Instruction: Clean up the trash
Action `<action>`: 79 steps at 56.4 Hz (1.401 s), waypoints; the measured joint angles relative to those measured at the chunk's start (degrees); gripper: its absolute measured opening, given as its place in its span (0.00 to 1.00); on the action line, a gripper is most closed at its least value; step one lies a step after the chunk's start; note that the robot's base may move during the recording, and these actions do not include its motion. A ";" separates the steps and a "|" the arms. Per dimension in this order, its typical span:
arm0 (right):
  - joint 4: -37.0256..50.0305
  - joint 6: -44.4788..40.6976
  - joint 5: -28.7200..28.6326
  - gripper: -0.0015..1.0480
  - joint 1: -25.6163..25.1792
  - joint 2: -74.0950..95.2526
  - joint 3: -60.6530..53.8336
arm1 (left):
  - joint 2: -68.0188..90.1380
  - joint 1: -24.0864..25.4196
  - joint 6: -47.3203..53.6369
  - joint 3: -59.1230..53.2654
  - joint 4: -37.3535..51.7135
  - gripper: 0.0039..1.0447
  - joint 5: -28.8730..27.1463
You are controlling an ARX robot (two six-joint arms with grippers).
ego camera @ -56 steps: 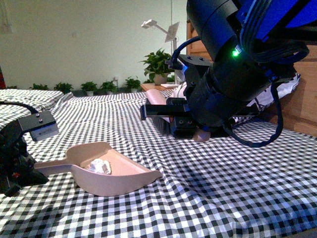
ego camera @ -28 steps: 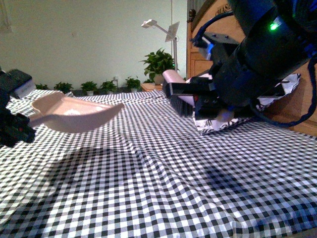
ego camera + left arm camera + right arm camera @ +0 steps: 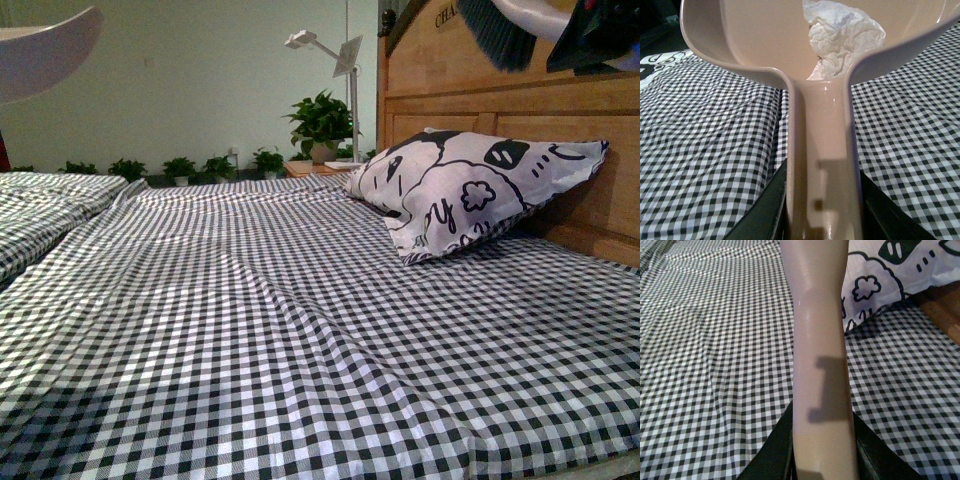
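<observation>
Both arms are sitting high, almost out of the front view. At the top left corner only the pale edge of the dustpan is showing; at the top right, the dark bristles of the brush are poking in beside a bit of the right arm's black body.

On the left wrist camera, the left gripper is clamping the dustpan's long handle between its dark jaws, with the pan stretching away from the wrist and hanging above the bed. The trash, a crumpled white paper wad, is lying inside the pan, right where the bowl narrows into the handle.

On the right wrist camera, the right gripper is squeezing the brush's pale handle, jaws pressed to both sides, the handle running straight out over the checkered bedsheet.

Down below, the bedsheet is lying rumpled, and a cartoon-print pillow is leaning against the wooden headboard.
</observation>
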 joint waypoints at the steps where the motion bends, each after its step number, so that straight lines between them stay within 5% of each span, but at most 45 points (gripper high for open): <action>1: 0.13 -0.02 -0.46 0.20 -0.24 -0.70 -0.44 | -1.11 -0.13 -0.28 -1.01 -0.02 0.26 -0.37; 36: -1.77 4.00 -11.39 0.20 -4.37 -23.19 -11.78 | -31.50 -6.25 -5.97 -20.74 -7.23 0.26 -7.58; 79: -4.85 6.03 -9.92 0.20 -1.57 -32.46 -15.19 | -43.87 -10.23 -10.91 -29.90 -11.82 0.26 -9.88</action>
